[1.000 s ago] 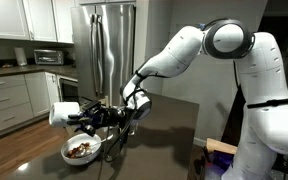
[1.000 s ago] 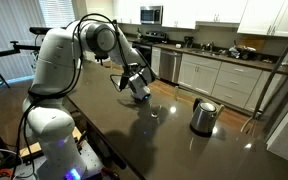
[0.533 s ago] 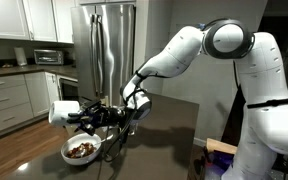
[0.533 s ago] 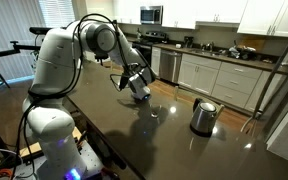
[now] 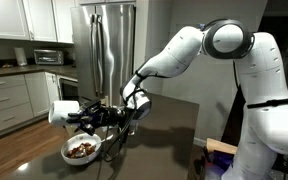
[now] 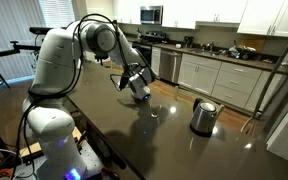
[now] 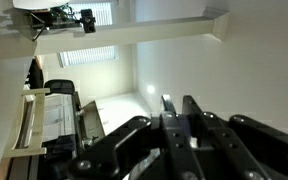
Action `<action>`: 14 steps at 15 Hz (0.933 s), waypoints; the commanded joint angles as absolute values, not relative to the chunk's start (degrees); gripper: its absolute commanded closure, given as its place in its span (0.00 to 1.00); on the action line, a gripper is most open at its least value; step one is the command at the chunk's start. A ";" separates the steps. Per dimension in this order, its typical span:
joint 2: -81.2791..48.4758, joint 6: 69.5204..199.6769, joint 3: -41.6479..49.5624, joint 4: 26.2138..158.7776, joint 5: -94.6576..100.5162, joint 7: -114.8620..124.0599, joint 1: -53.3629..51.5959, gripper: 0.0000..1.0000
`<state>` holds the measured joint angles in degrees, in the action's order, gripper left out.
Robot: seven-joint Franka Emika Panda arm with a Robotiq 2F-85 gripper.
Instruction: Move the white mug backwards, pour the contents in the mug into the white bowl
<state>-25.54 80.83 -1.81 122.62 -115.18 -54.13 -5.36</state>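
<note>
Your gripper (image 5: 80, 117) is clamped on the white mug (image 5: 60, 114); in an exterior view its dark fingers close around the mug's end nearest the arm; the mug is clear of the dark countertop (image 5: 169, 125) and lies roughly on its side, its long axis near level.

The white bowl (image 5: 80, 159) stands on the countertop below the gripper and mug, apart from both; brown bits show inside it; the mug is narrower than the bowl; you cannot tell at this size whether anything is leaving the mug.

The arm (image 5: 174, 50) reaches across the countertop from the robot's white body to the gripper; a steel refrigerator (image 5: 106, 45) stands behind it, and a toaster oven (image 5: 48, 57) sits on the kitchen counter further back.

In an exterior view the gripper (image 6: 137, 86) hangs over the same countertop (image 6: 184, 150); the mug cannot be told apart from the gripper there and the bowl is not made out; a steel kettle (image 6: 203, 116) stands on the countertop well apart from the gripper.

The wrist view shows the dark gripper body (image 7: 184, 145) against pale walls, ceiling, windows and furniture; neither mug nor bowl can be made out in it.
</note>
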 commanded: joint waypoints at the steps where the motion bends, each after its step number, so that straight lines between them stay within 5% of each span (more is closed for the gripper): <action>1: -26.36 79.28 -1.76 120.80 -115.71 -54.19 -5.27 0.92; 14: -29.18 80.11 -1.32 118.23 -114.83 -55.02 -5.58 0.92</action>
